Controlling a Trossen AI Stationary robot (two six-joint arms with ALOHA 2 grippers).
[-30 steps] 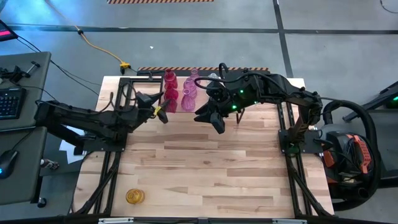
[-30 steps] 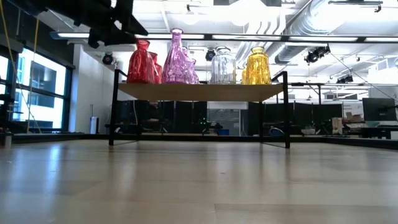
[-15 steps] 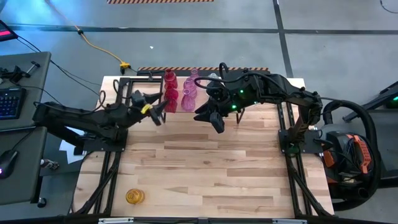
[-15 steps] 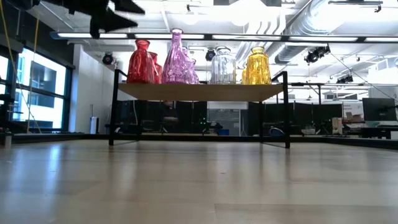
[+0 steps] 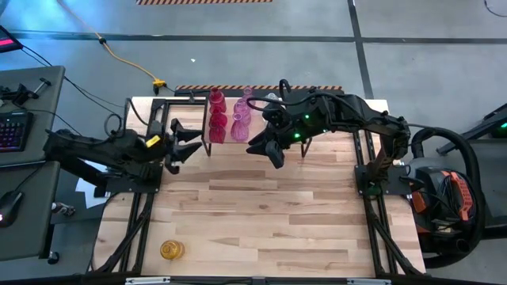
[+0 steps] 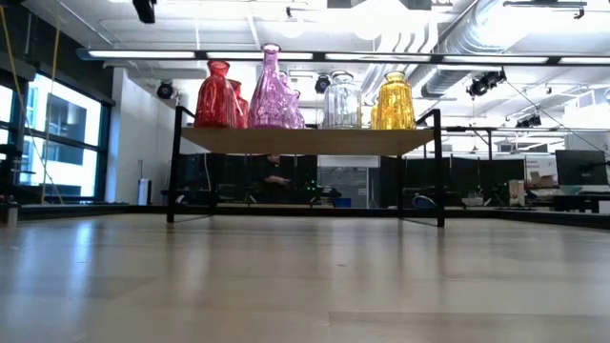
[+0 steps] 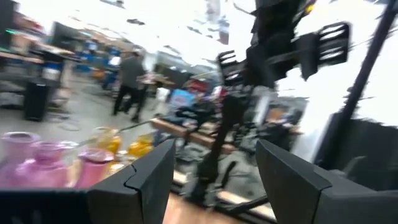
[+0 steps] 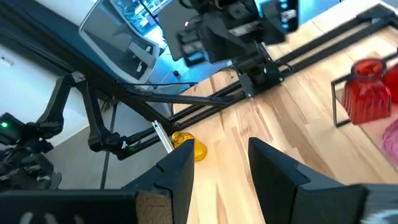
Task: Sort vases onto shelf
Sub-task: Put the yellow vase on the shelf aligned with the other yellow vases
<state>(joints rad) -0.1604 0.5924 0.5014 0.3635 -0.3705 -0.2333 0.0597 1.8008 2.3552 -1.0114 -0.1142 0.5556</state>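
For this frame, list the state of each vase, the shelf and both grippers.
Red glass vases: upright on shelf.
Pink glass vase: upright on shelf.
Clear glass vase: upright on shelf.
Yellow glass vase: upright on shelf.
Small yellow vase: on table, not shelved.
Wood-topped shelf: loaded.
Left gripper: open, empty.
Right gripper: open, empty.

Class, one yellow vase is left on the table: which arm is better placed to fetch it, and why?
Probably the left. The yellow vase lies on the left arm's side of the table; the left tool is open and empty, while the right tool hangs by the shelf.
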